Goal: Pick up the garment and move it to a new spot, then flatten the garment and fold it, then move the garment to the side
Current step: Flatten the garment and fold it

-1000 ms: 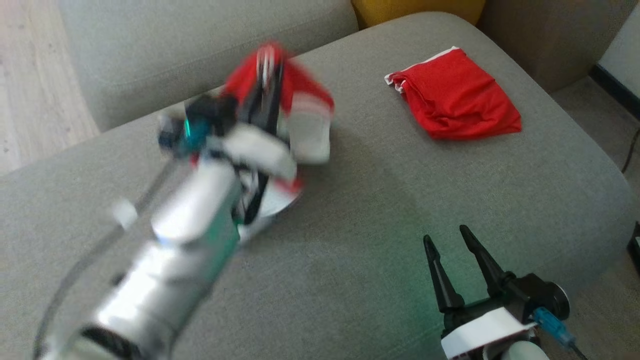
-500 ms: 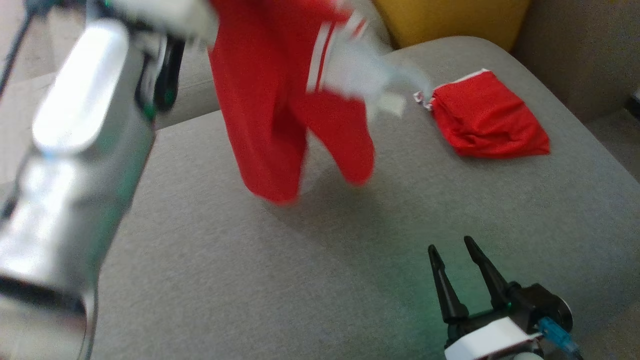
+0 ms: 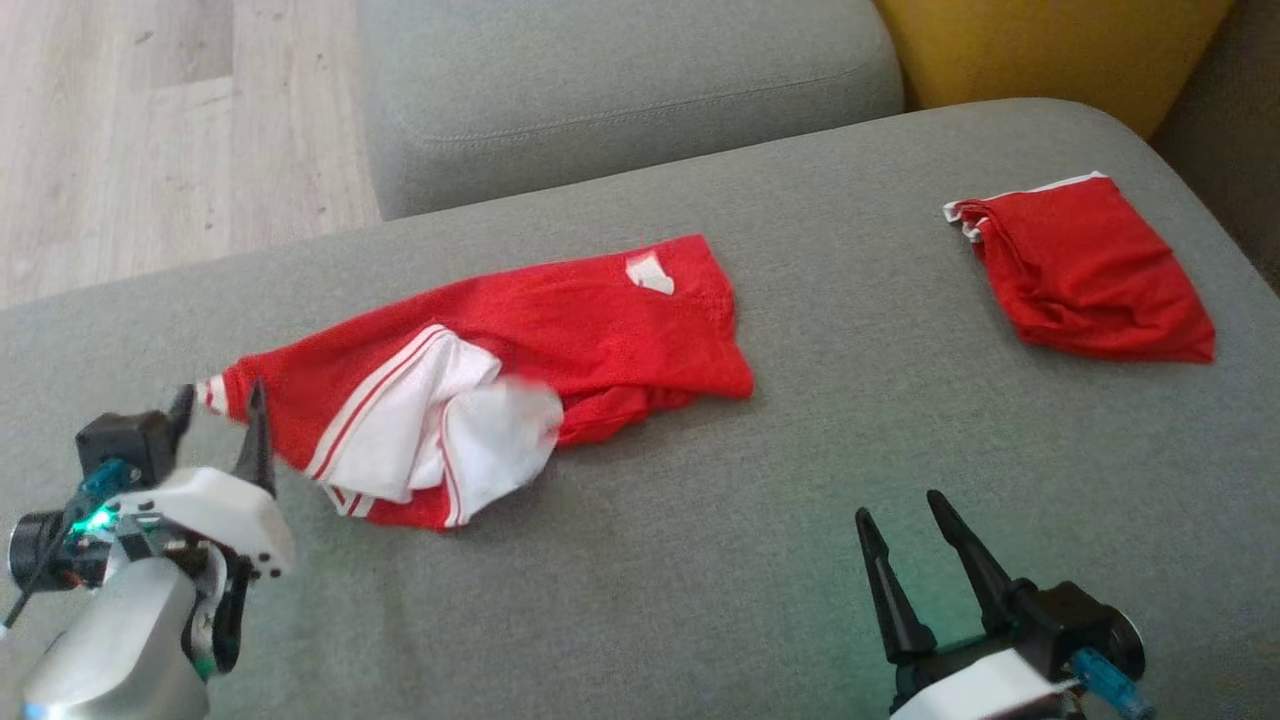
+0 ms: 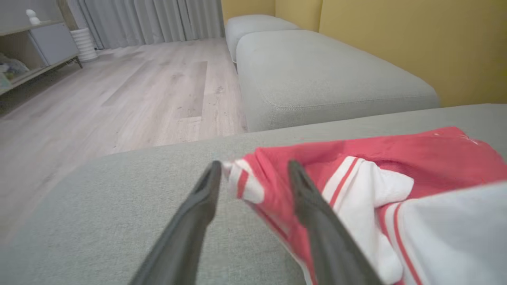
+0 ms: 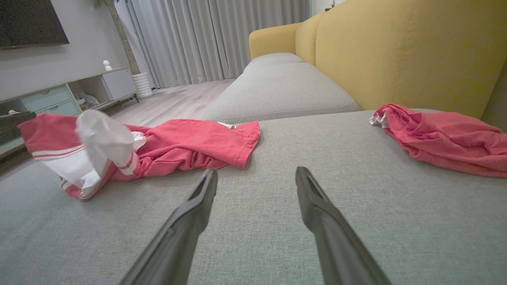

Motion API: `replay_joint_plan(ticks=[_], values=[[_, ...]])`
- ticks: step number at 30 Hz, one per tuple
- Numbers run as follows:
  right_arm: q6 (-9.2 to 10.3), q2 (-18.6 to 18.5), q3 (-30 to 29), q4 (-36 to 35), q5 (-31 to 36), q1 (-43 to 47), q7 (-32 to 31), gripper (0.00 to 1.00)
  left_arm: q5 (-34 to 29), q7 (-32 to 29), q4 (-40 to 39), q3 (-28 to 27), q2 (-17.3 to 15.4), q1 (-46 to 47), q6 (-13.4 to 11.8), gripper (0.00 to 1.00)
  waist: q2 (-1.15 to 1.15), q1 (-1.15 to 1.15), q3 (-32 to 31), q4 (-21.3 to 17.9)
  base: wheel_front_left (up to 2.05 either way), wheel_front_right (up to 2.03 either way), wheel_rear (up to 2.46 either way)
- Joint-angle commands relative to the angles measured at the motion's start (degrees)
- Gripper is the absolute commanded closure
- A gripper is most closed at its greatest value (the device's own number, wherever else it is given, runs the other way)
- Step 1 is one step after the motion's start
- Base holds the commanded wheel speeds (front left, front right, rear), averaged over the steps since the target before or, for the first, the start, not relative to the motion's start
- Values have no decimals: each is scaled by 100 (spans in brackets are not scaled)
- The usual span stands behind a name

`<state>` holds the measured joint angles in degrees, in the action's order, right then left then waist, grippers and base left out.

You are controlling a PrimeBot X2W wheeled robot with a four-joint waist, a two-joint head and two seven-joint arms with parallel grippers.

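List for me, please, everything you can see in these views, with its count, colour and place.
red and white garment: one, red with white stripes, crumpled on the near cushion, middle-left.
folded red garment: one, red with white trim, far right of that cushion.
near cushion: one, grey, bearing both garments.
far cushion: one, grey, behind it.
sofa back: one, yellow, behind the cushions.
floor: pale wood, left of the sofa.
curtains: grey, far wall.
cabinet: one, pale, beside the curtains.
left pincer: one, dark fingers, lower left, open astride the garment's striped cuff.
right pincer: one, dark fingers, lower right, open, empty.
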<state>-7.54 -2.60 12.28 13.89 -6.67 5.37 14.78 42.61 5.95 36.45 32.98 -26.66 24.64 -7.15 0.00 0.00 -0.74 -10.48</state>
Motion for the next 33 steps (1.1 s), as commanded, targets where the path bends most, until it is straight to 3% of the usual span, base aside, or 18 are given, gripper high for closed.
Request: replay_joint_plan(ticks=[1,6,11,15,22,33], values=[[5,-28,134,-122,47,-207,22,0,-104,214,-67,-289,-194,397,-105,0,0,0,15,64,0,0,0],[5,-28,149,-76,93,-191,22,0,-458,634,-105,-175,-71,379,-458,0,0,0,24,162,0,0,0],[5,-28,161,-58,144,-197,22,0,-1013,863,-727,95,203,193,-806,0,0,0,82,230,0,0,0],[5,-28,161,-64,173,-204,22,0,-1165,895,-1248,306,556,-183,-805,0,0,0,165,252,0,0,0],[5,-28,138,-81,186,-249,22,0,-1178,901,-1456,628,1054,-815,-835,0,0,0,318,261,0,0,0],[5,-28,191,-52,221,-383,22,0,-1101,725,-204,796,1418,-663,-837,0,0,0,463,283,0,0,0]])
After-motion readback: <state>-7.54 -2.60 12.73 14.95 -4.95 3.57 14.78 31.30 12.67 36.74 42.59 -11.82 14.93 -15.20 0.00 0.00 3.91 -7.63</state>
